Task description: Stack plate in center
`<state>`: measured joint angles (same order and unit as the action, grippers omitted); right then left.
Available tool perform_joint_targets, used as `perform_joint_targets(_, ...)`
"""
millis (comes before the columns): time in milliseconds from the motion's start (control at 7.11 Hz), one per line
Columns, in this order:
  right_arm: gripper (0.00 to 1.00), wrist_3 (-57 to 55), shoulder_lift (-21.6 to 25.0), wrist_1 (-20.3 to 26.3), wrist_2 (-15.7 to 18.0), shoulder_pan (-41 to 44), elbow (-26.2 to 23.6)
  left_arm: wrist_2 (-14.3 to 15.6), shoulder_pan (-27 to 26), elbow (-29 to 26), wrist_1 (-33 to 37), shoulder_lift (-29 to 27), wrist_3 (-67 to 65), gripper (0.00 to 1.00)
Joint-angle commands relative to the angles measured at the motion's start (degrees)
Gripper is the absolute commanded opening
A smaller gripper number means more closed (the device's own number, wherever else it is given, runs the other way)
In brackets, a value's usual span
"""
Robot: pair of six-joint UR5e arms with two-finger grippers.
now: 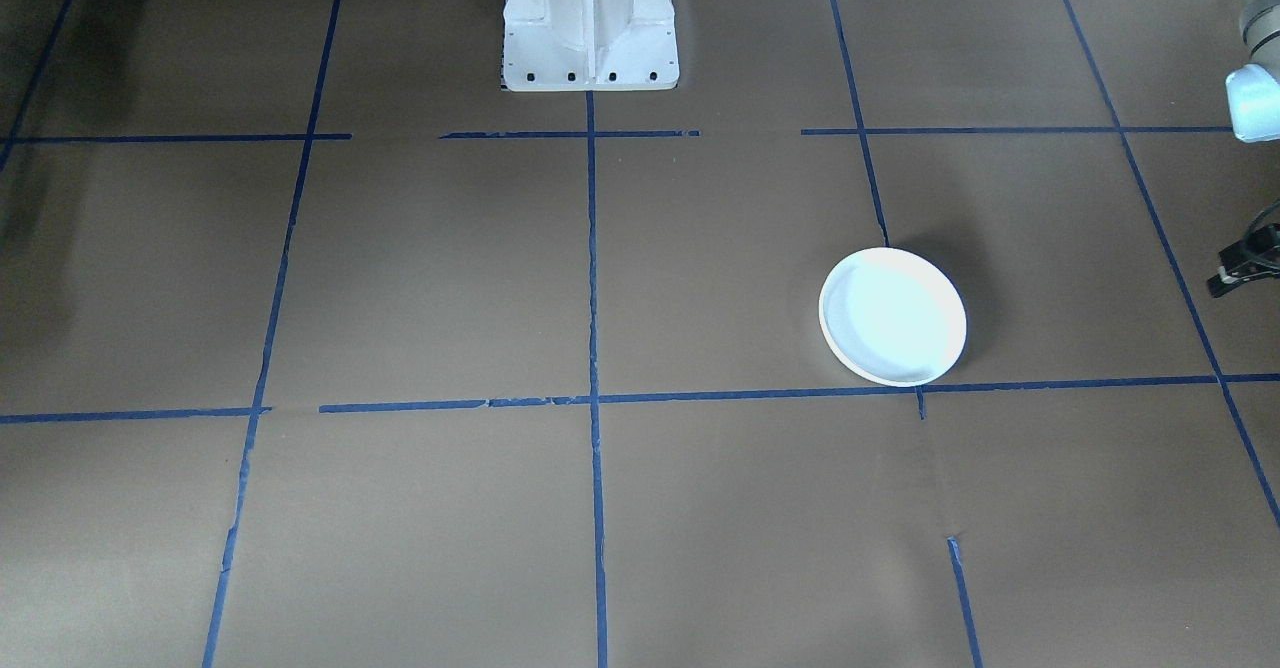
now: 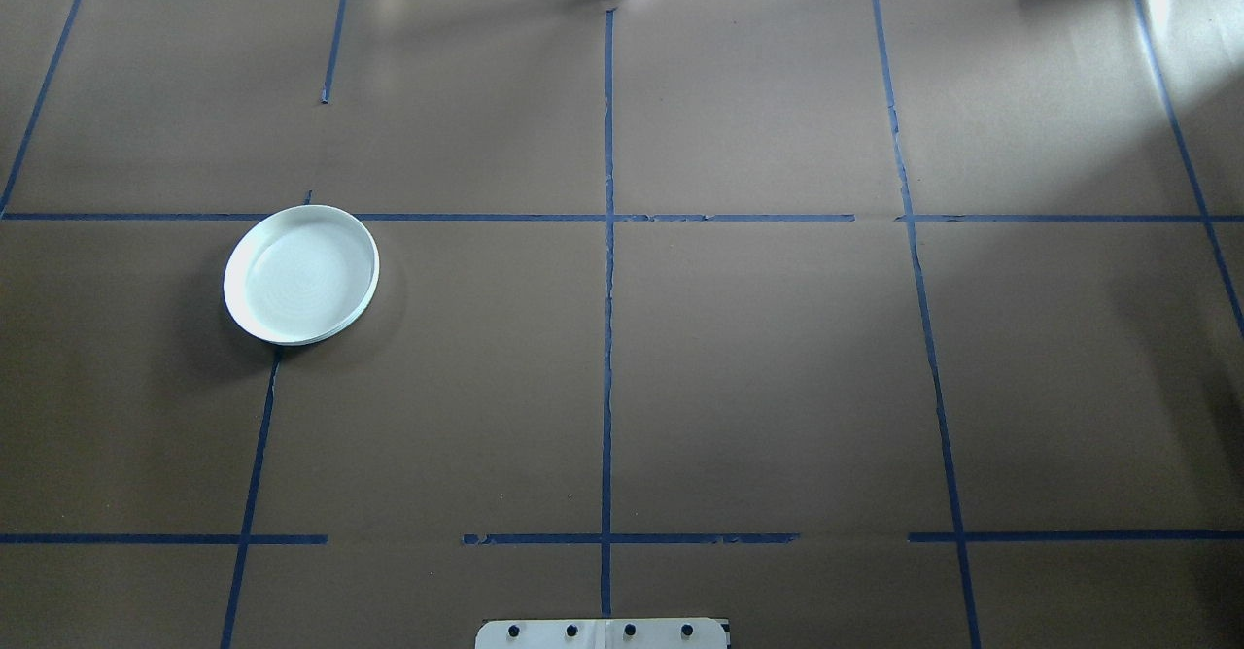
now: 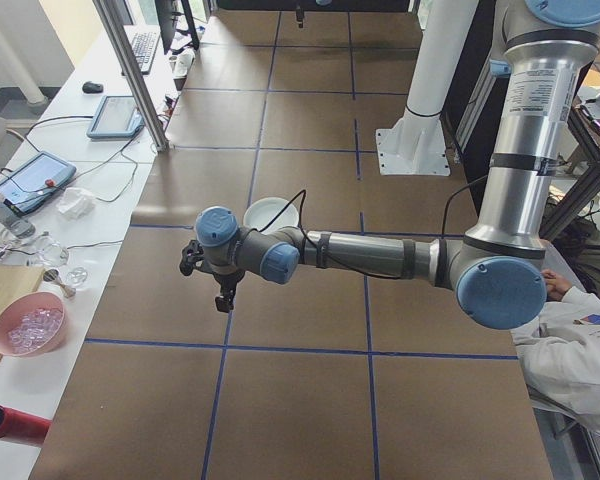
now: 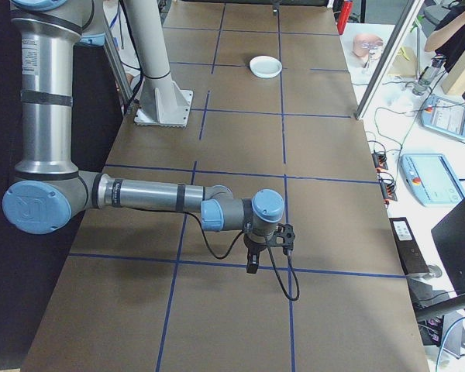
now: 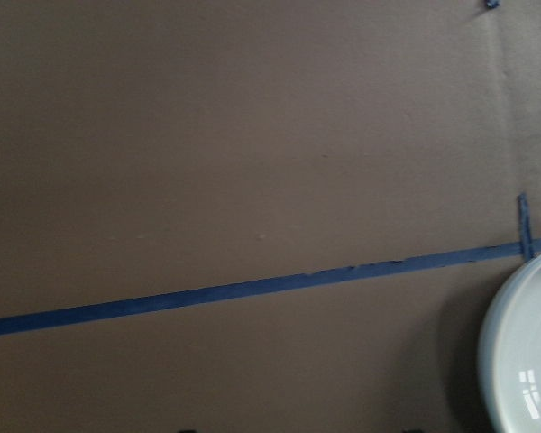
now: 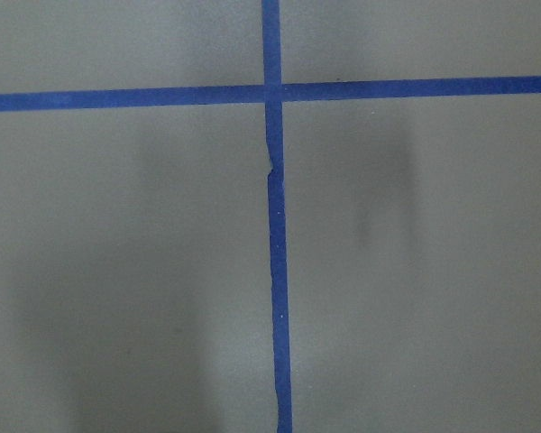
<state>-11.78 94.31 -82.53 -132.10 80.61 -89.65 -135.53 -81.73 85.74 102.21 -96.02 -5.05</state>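
brown paper covers the table (image 1: 420, 278), gridded with blue tape (image 1: 592, 268), and from your front-facing camera the white plate (image 1: 892, 316) sits flat on the robot's left side, its edge touching a tape line, well apart from the centre cross. at the far right edge a dark bit of the left gripper (image 1: 1243, 260) pokes in; you cannot tell how its jaws stand.

overhead, the plate lies alone, no arm over it.

from the left end, the left arm (image 3: 370, 255) reaches out high, gripper hanging well away from the plate, likely staged for a rim grasp.

from the right end, the right gripper (image 4: 267, 244) hangs over bare paper, holding nothing you can see; its opening is not readable.

the left wrist camera catches only the plate's rim.
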Motion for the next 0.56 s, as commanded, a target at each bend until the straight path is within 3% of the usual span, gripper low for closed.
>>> perform_joint_targets(0, 1.0, 0.0, 0.0, 0.0, 0.0, 0.0, 0.0, 4.2, -9.9, 0.0, -10.6, 2.3, 15.4, 1.0)
perform_joint_targets(141, 1.0, 0.0, 0.0, 0.0, 0.0, 0.0, 0.0, 5.0, -12.8, 0.0, -12.2, 2.4, 16.6, 1.0)
perform_joint_targets(281, 1.0, 0.0, 0.0, 0.0, 0.0, 0.0, 0.0, 3.9, -13.0, 0.2, -12.3, 2.4, 16.1, 1.0)
perform_joint_targets(422, 1.0, 0.0, 0.0, 0.0, 0.0, 0.0, 0.0, -0.7, -13.1, 0.3, -13.8, 2.6, 15.7, 1.0)
